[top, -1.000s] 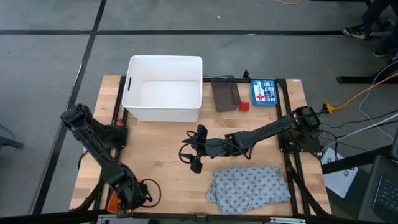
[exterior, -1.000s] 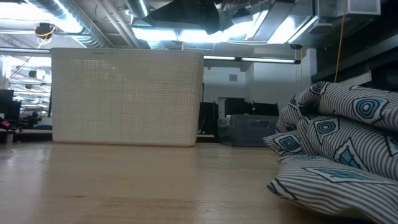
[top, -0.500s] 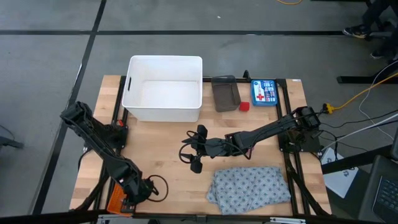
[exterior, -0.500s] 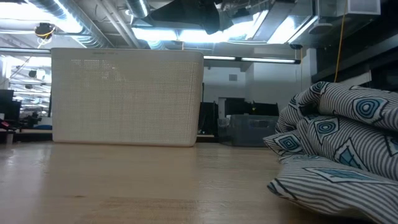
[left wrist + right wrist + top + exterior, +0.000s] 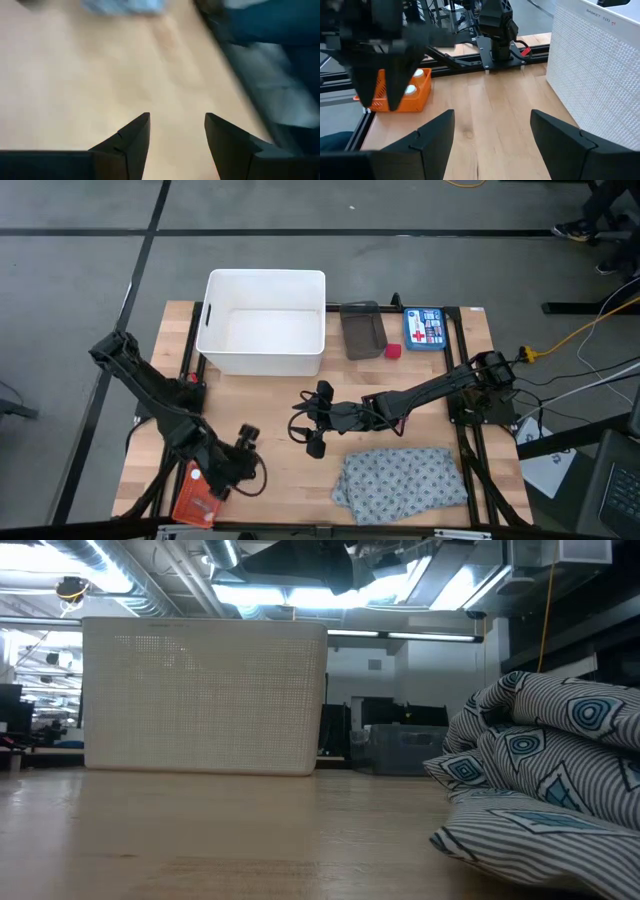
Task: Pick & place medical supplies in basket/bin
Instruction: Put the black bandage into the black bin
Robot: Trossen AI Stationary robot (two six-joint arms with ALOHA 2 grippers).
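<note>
now the left gripper [image 5: 243, 442] has lifted off the orange basket [image 5: 195, 494], fingers [image 5: 131, 141] part open and holding nothing, so the basket lies uncovered behind them (white pieces inside it). earlier it sat right over that corner; the right gripper [image 5: 313, 422] hangs unchanged mid-table, open and empty, the grey cloth [image 5: 400, 480] beside it.

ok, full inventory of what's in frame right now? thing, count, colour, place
tub: 1, white, far left-centre of table
tray: 1, dark grey, right of the tub
block: 1, red, at the tray's near right corner
first-aid box: 1, blue, far right of table
cloth: 1, grey patterned, crumpled, near right
basket: 1, orange, near left edge, pale round items inside
table: 1, light wood
left gripper: open, empty, just right of the basket
right gripper: open, empty, mid-table, above the wood
</note>
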